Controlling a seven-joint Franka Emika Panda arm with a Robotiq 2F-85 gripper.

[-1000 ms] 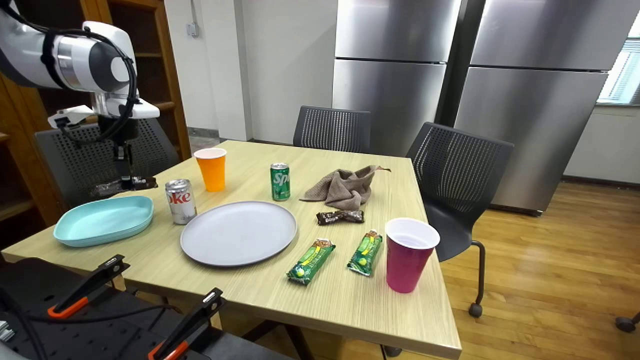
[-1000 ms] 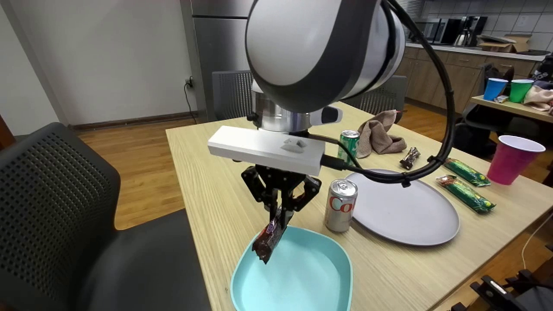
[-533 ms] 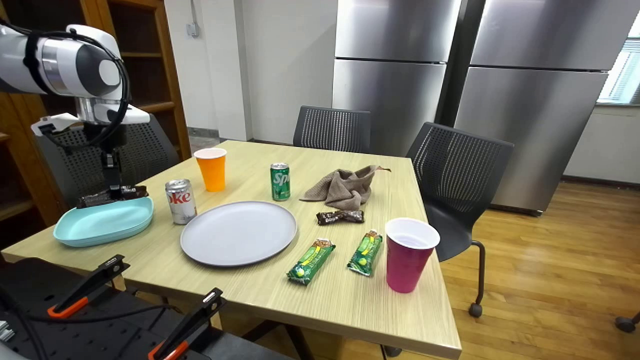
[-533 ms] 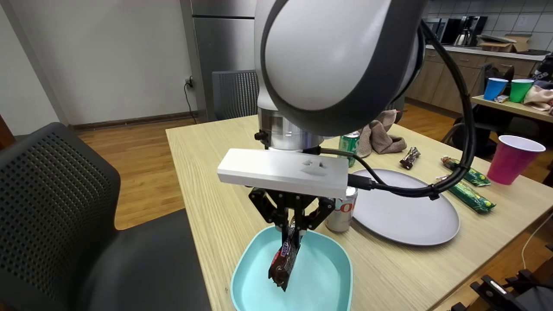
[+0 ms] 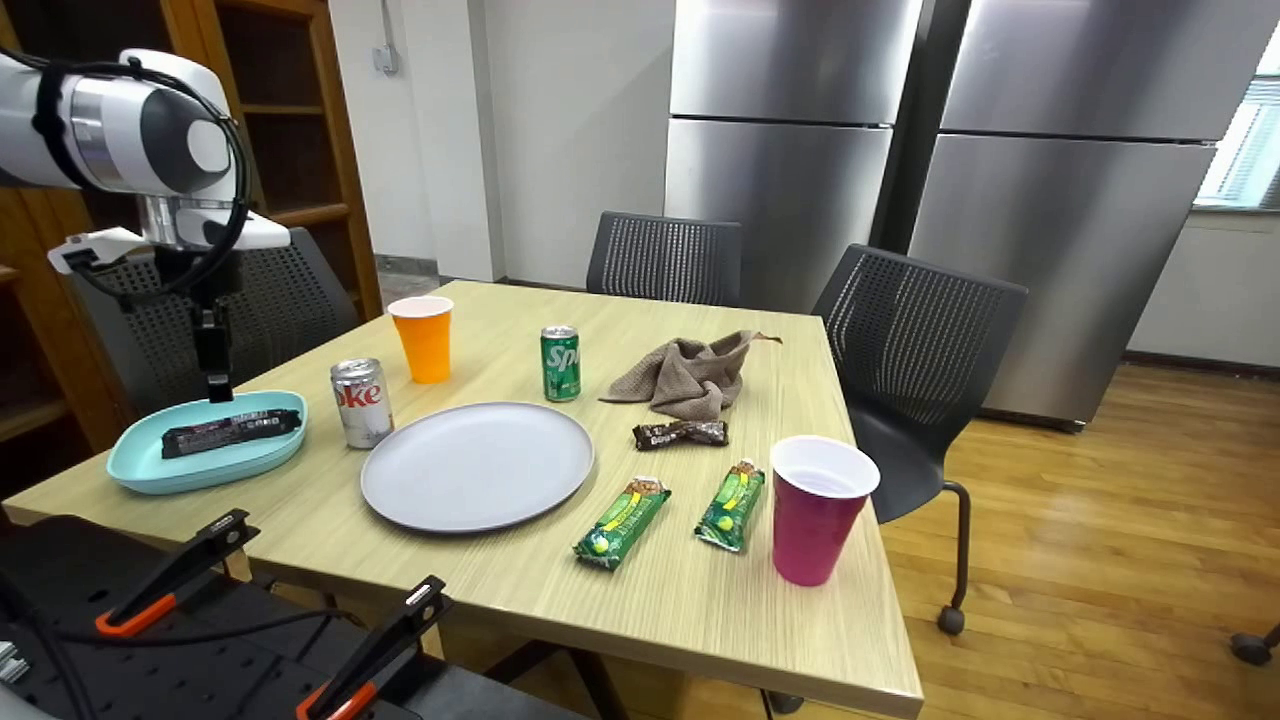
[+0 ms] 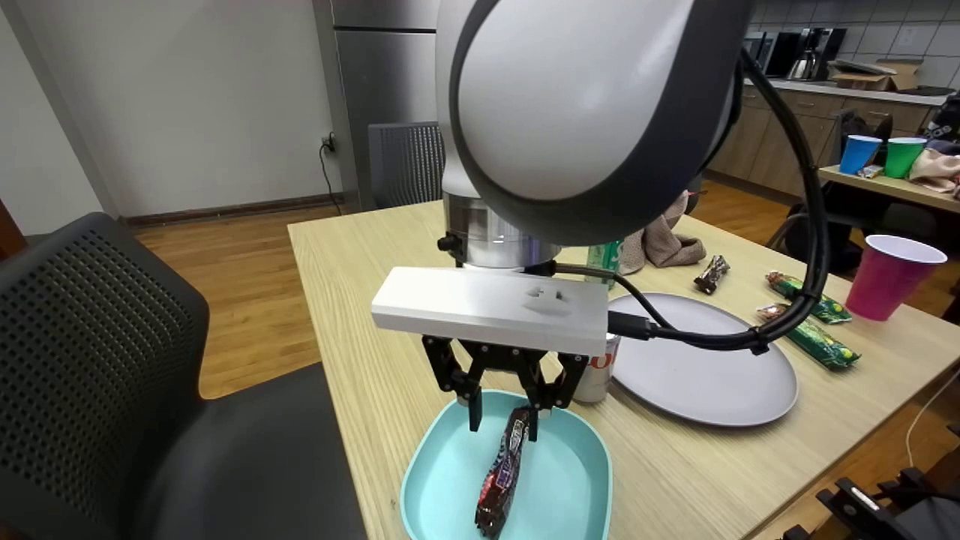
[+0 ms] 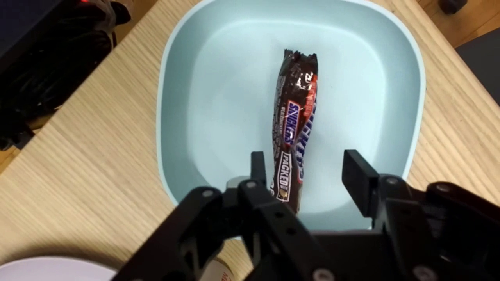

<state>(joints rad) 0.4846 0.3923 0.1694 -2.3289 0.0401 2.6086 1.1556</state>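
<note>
A brown Snickers bar [image 7: 293, 117] lies in the turquoise dish [image 7: 230, 97], its crimped end toward the dish's far side in the wrist view. My gripper [image 7: 304, 156] is open above it, the black fingers [image 7: 361, 179] apart and nothing clasped between them. In an exterior view the gripper [image 6: 504, 433] hangs over the bar's upper end, with the bar [image 6: 501, 480] nearer the right finger; whether they touch is hard to tell. A gap shows between gripper [image 5: 220, 388] and bar [image 5: 230, 432] in an exterior view. The gripper's fingers partly hide the bar's near end in the wrist view.
A Diet Coke can [image 5: 362, 405] stands close beside the dish, then a grey plate [image 5: 478, 470]. Further off are an orange cup [image 5: 425, 340], a Sprite can [image 5: 560, 365], a brown cloth [image 5: 690, 375], several wrapped bars and a magenta cup [image 5: 818, 520]. A chair [image 6: 150, 420] adjoins the table.
My gripper has come down over the dish with the bar, then its fingers have spread. The bar has left the grip and now rests in the dish.
</note>
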